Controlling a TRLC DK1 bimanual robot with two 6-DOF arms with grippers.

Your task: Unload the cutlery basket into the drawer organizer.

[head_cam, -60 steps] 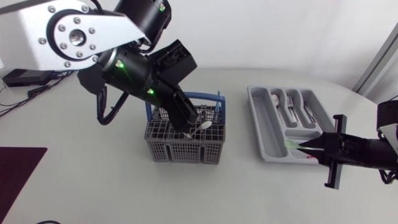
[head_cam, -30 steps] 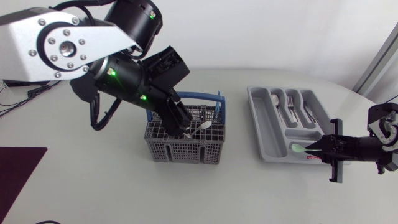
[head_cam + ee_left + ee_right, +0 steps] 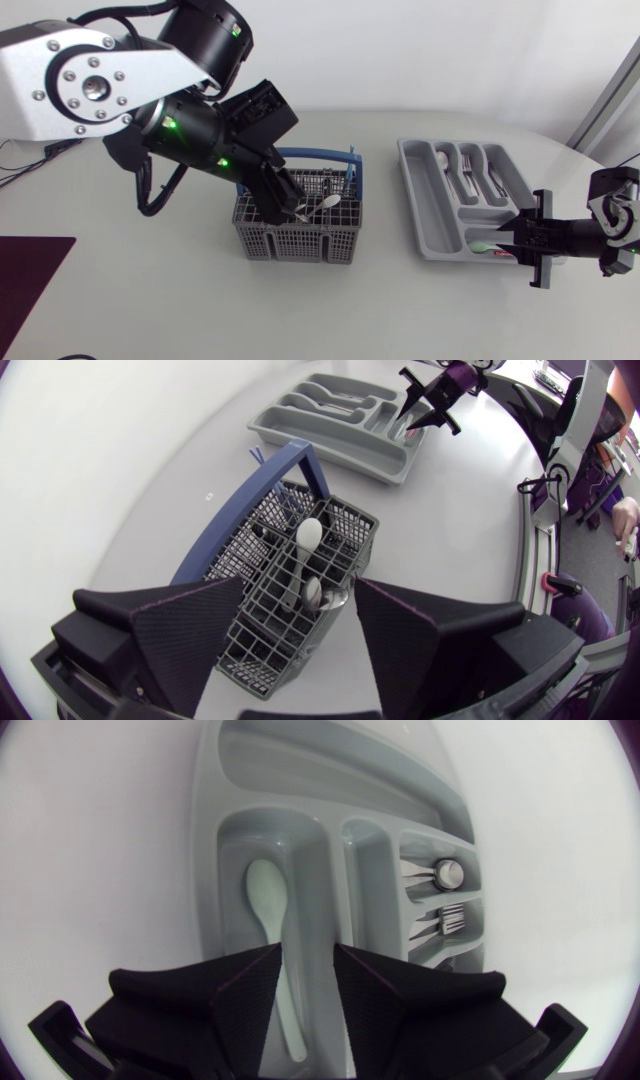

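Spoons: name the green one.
The pale green spoon, lying in the drawer organizer's crosswise compartment ahead of the right gripper; the spoon in the basket is white and the organizer's other spoon is silver.

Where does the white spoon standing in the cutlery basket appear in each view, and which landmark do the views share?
Head view: the white spoon leans in the cutlery basket, at the left tool.
Left wrist view: the spoon stands upright in the basket, ahead of the open left tool.
Right wrist view: not in it.
Shared landmark: the grey drawer organizer.
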